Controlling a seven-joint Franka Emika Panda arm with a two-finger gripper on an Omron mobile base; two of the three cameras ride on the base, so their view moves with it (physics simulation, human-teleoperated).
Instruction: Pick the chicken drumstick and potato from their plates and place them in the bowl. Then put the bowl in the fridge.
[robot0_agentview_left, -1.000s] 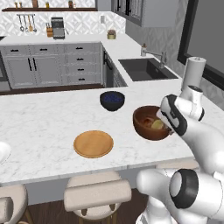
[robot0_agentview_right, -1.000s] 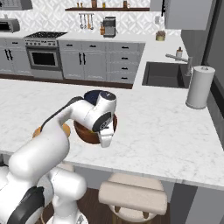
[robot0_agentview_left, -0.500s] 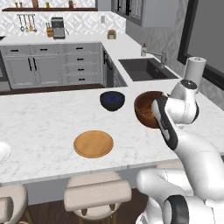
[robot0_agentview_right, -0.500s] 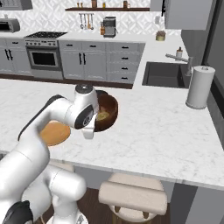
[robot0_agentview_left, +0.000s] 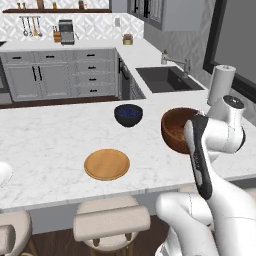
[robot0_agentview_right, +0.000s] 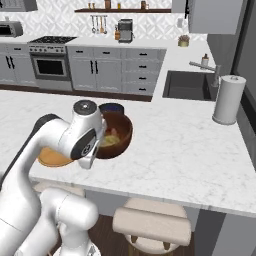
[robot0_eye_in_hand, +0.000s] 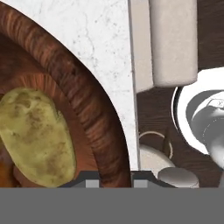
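With the potato (robot0_eye_in_hand: 36, 135) already in the bowl (robot0_agentview_right: 118, 136), the hand (robot0_eye_in_hand: 114, 183) grips its rim at 6 o'clock; fridge trip remains.

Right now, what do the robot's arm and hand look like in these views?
The arm is glossy white with rounded, bulbous links and dark grey bands and caps at the joints. The hand ends in two small dark finger tips. No cables show.
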